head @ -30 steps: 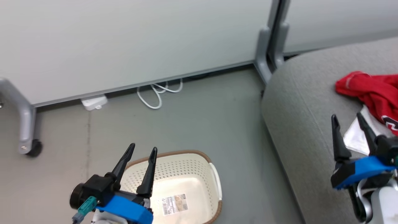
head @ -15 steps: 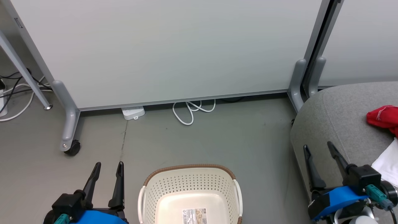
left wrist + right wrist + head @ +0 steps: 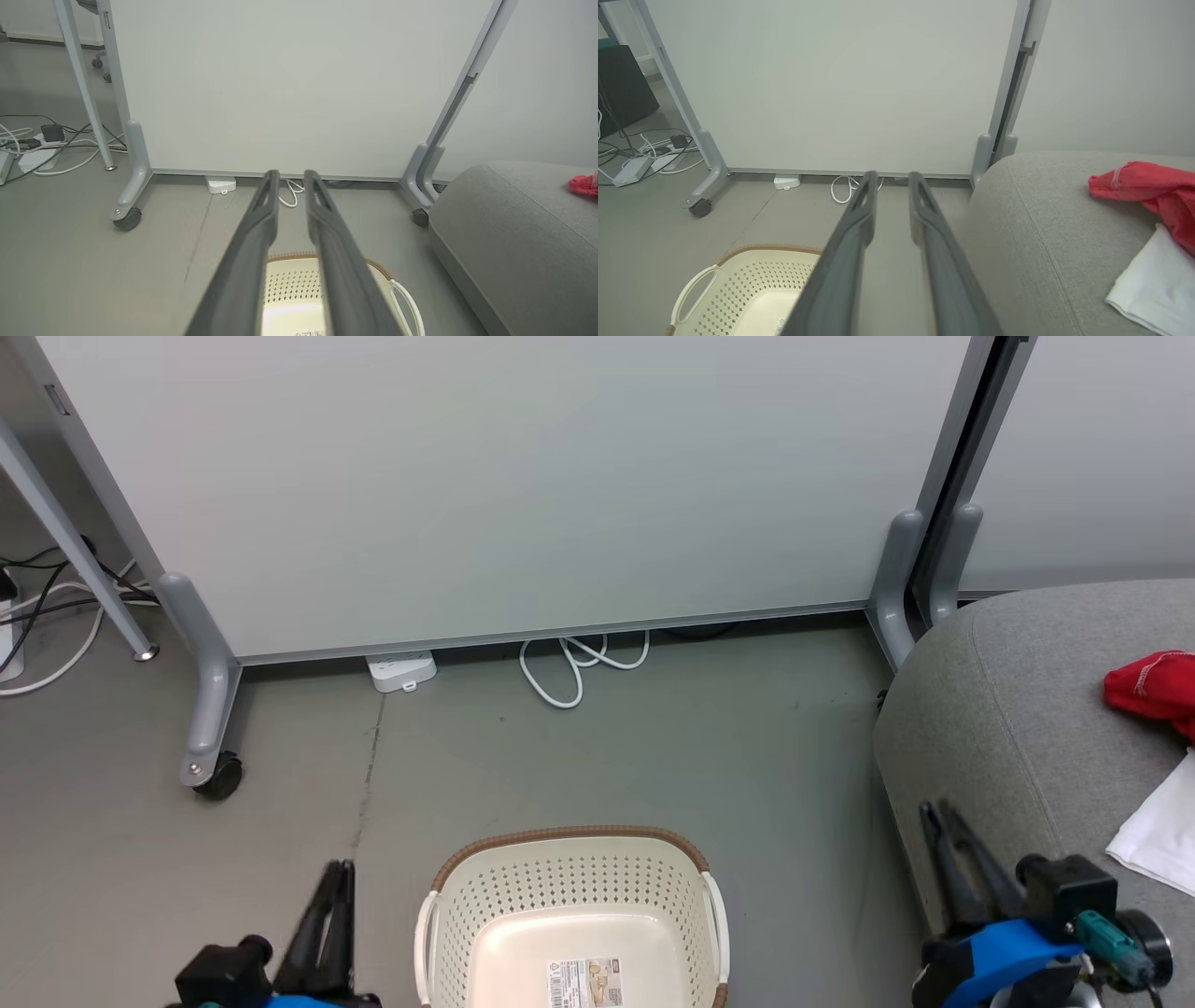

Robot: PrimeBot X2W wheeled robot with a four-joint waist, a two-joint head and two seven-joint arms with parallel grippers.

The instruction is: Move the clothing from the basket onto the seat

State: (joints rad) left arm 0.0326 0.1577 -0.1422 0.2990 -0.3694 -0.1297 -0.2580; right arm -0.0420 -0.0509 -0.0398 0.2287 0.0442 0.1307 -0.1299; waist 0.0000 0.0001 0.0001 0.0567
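While the basket [image 3: 569,833] stands on the floor with just its paper label [image 3: 584,982] inside, the clothing [image 3: 1153,683] lies on the seat [image 3: 1008,709] to its right, red bunched above a white panel. The left gripper [image 3: 338,870] and right gripper [image 3: 936,809] hover either side of the basket, jaws close together, holding nothing.

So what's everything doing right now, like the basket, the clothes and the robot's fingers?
basket: upright on the floor, no clothing inside, just a paper label.
clothing: lying in a heap on the seat.
seat: has the clothing resting on top.
left gripper: fingers close together, holding nothing.
right gripper: fingers close together, holding nothing.
white cable: looped on the floor.
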